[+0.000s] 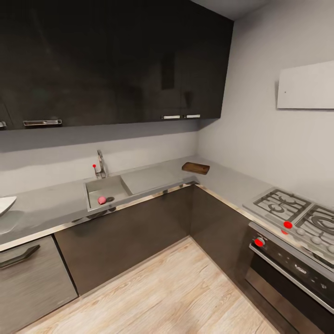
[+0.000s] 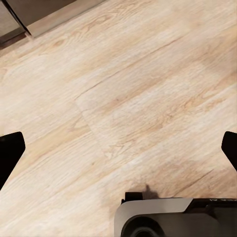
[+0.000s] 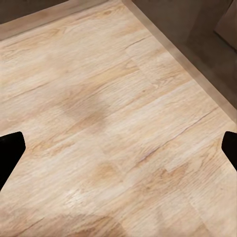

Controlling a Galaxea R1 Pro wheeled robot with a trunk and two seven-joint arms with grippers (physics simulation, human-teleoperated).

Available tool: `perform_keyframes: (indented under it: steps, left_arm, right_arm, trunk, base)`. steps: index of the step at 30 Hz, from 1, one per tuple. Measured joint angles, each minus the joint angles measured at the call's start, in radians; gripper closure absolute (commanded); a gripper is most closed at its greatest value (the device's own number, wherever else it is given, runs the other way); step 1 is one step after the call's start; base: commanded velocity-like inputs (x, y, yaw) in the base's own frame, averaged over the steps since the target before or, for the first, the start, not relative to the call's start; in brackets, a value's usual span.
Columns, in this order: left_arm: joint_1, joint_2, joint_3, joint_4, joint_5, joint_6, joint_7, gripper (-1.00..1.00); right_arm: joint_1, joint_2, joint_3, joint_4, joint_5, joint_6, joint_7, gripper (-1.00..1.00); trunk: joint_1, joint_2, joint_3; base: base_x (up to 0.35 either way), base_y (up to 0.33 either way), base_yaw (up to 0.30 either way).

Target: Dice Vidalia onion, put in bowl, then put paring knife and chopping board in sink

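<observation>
In the head view the sink [image 1: 116, 184] is set in the grey countertop [image 1: 51, 204] along the far wall. The pink Vidalia onion [image 1: 101, 200] lies in the basin beside the drain. At the counter's corner rests the brown chopping board [image 1: 195, 167]. The white bowl [image 1: 5, 204] shows partly at the left edge. The paring knife is out of view. My left gripper [image 2: 118, 150] hangs open over the wooden floor, its dark fingertips [image 2: 11, 150] far apart. My right gripper [image 3: 118, 150] is open too, above bare floor, holding nothing.
A gas stove [image 1: 292, 211] with red knobs and an oven [image 1: 287, 273] fill the right counter run. Dark upper cabinets [image 1: 116, 60] hang over the sink, with a chrome faucet [image 1: 99, 164] behind the basin. Wooden floor [image 1: 176, 292] stretches between me and the counters. My base [image 2: 173, 217] shows below the left gripper.
</observation>
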Motion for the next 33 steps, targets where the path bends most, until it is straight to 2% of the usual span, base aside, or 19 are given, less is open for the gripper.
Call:
perform_keyframes:
  steps: [33]
  left_arm:
    - [0.000, 0.000, -0.003, -0.002, -0.001, -0.003, 0.000, -1.00]
  right_arm:
    - [0.000, 0.000, 0.000, 0.000, 0.000, -0.001, 0.000, -1.00]
  trunk:
    - [0.000, 0.000, 0.000]
  base:
    - [0.000, 0.000, 0.000]
